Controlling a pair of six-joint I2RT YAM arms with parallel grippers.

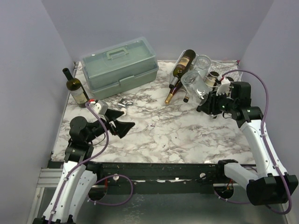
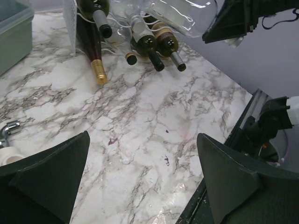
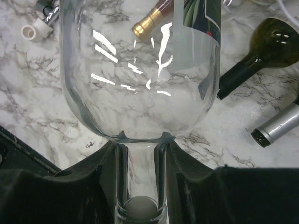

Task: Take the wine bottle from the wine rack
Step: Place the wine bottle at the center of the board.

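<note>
A clear glass wine bottle point(image 3: 140, 70) with a green-printed label hangs tilted above the marble. My right gripper point(image 3: 140, 149) is shut on its neck, one black finger on each side. From above, that bottle point(image 1: 196, 84) sits just in front of the white wire wine rack point(image 1: 212, 73) at the back right, with the right gripper point(image 1: 210, 103) at its near end. Several dark bottles lie in the rack point(image 2: 70, 18), necks toward me. My left gripper point(image 1: 122, 122) stands wide open over the table's left side, nothing between its fingers point(image 2: 56, 172).
A grey-green toolbox point(image 1: 119, 67) stands at the back left, with an upright dark green bottle point(image 1: 77, 88) beside it. A gold-capped bottle point(image 1: 175, 88) slants from the rack onto the marble. A small metal fitting point(image 1: 125, 103) lies near the left gripper.
</note>
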